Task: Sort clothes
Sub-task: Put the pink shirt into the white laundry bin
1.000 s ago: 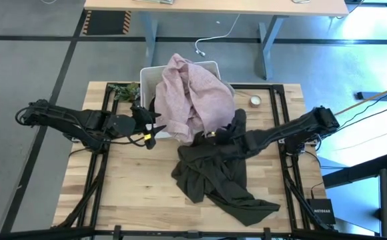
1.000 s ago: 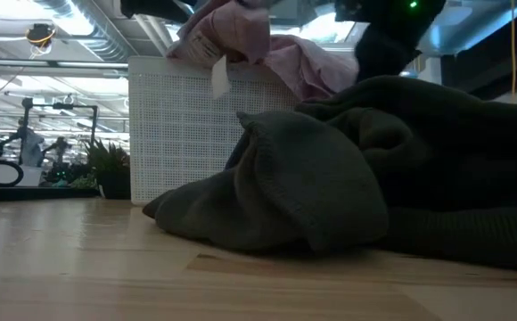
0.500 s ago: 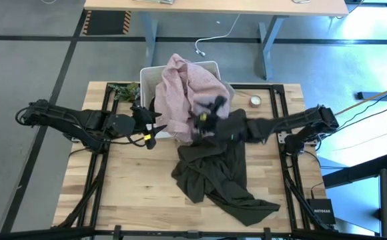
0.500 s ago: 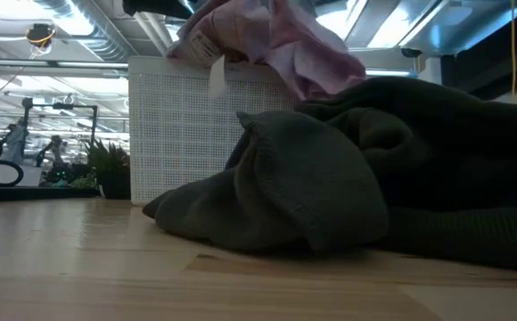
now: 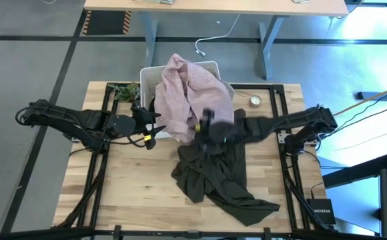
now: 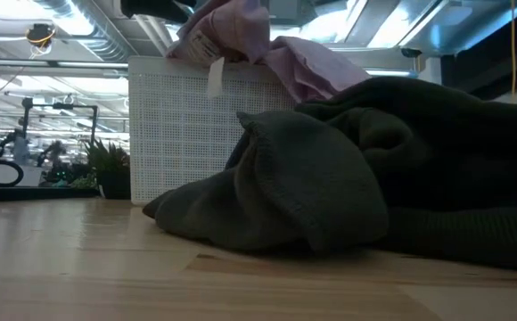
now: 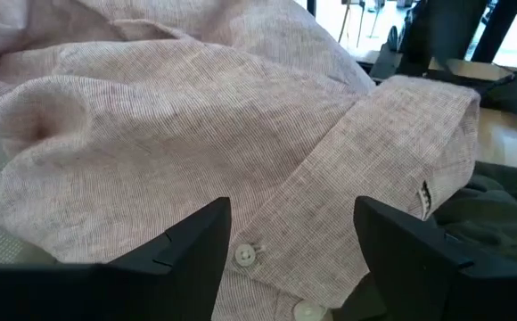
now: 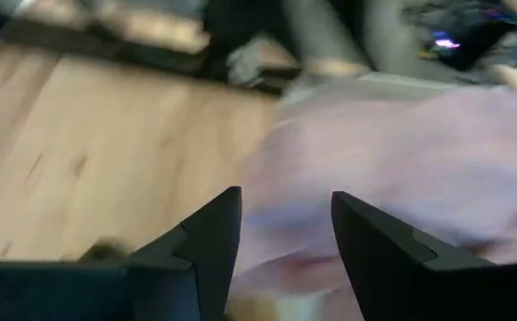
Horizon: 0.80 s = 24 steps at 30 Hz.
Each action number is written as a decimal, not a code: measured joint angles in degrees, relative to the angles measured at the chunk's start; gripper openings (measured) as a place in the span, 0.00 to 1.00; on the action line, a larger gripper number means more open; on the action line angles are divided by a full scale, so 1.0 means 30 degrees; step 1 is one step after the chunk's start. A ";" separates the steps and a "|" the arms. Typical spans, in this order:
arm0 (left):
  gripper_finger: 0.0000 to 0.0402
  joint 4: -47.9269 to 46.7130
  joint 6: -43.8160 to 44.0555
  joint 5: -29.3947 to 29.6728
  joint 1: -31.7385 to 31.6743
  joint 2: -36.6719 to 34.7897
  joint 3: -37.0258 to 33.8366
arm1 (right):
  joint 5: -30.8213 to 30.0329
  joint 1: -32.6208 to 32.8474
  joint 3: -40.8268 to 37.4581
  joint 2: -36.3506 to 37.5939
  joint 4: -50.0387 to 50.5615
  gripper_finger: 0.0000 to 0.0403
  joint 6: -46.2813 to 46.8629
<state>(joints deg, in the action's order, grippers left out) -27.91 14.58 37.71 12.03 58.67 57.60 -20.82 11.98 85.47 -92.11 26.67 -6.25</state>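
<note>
Two dark grippers work at a wooden table (image 5: 127, 193) piled with clothes. The right gripper (image 5: 205, 128) hangs over the middle of the table with its fingers apart and nothing between them, just above the spot where a dusty pink shirt (image 5: 192, 97) meets a dark olive-grey garment (image 5: 213, 177); its wrist view shows the pink cloth spread directly beyond the open fingers (image 8: 207, 245). The left gripper (image 5: 147, 125) sits at the left edge of the pink shirt, fingers also spread, and its wrist view shows the shirt's button band and buttons lying between the two dark fingers (image 7: 187, 254) without being pinched. The pink shirt is heaped over a white plastic bin (image 5: 150, 77) at the back of the table and spills down its front. The olive-grey garment lies crumpled on the tabletop in front of the bin, trailing toward the near right corner. A small green plant (image 5: 122, 91) stands left of the bin, and a small candle rests to its right.
</note>
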 joint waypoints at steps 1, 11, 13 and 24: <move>0.58 0.0017 0.0053 0.0000 0.0000 0.0000 0.0000 | -0.0144 0.0410 -0.0217 -0.0173 0.0107 0.48 -0.0111; 0.58 0.1165 0.0144 -0.0007 0.0000 0.0000 0.0000 | -0.1722 0.1281 -0.1581 -0.3090 -0.4188 0.48 -0.3806; 0.58 0.1094 0.0153 0.0000 0.0000 -0.0007 0.0007 | -0.3353 0.0877 -0.1288 -0.3550 -0.5352 0.48 -0.5705; 0.58 0.0893 0.0389 -0.0006 0.0517 0.0109 0.0007 | -0.8015 -0.4563 0.3469 -0.3730 -0.1865 0.48 -0.4332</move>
<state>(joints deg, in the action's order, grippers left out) -25.23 15.75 37.70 13.58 59.00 57.63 -44.86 -1.71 95.88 -103.30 21.07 -19.25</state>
